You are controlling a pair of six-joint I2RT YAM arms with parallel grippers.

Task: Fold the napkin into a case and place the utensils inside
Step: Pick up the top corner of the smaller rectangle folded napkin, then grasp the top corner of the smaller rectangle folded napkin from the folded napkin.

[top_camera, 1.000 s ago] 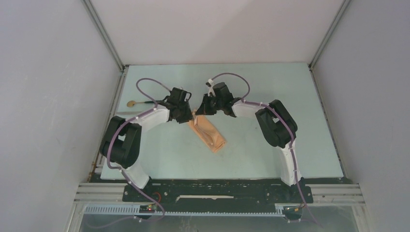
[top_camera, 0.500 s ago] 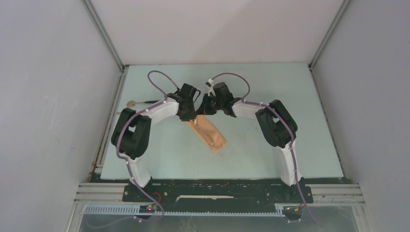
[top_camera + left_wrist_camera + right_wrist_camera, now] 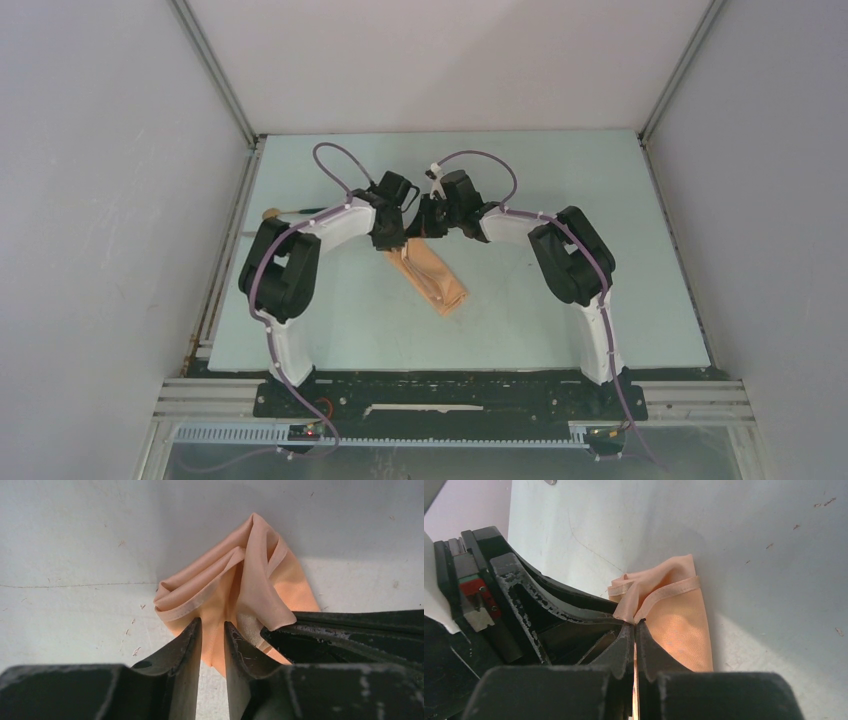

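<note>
since a second ago the left arm's elbow has swung in toward the middle, and the left tool point(image 3: 393, 238) has shifted closer to the right tool point(image 3: 424, 226). the right arm and the case point(image 3: 436, 277) have stayed where they were.

well out to the left of the left tool, the spoon point(image 3: 270, 212) lies on the surface point(image 3: 350, 320), gold bowl outermost, its dark handle pointing back toward the tool and partly hidden by the arm.

the left tool sits right at the far end of the case. in its wrist view its fingers point(image 3: 190, 642) stand a narrow gap apart. peach cloth shows through that gap, but nothing looks pinched between them. just ahead of its tips the cloth layers rise in a bunched, peaked fold point(image 3: 250, 570).

the case is a narrow folded oblong of peach cloth. it runs from between the two tools back toward the arm bases, slanting toward the right arm's side, and its near end lies flat on the surface.

the right tool is just beside the left one at the same end of the case. its fingers point(image 3: 624, 645) are closed tight on a hemmed edge of the cloth point(image 3: 674, 592), lifting that layer off the surface.
</note>
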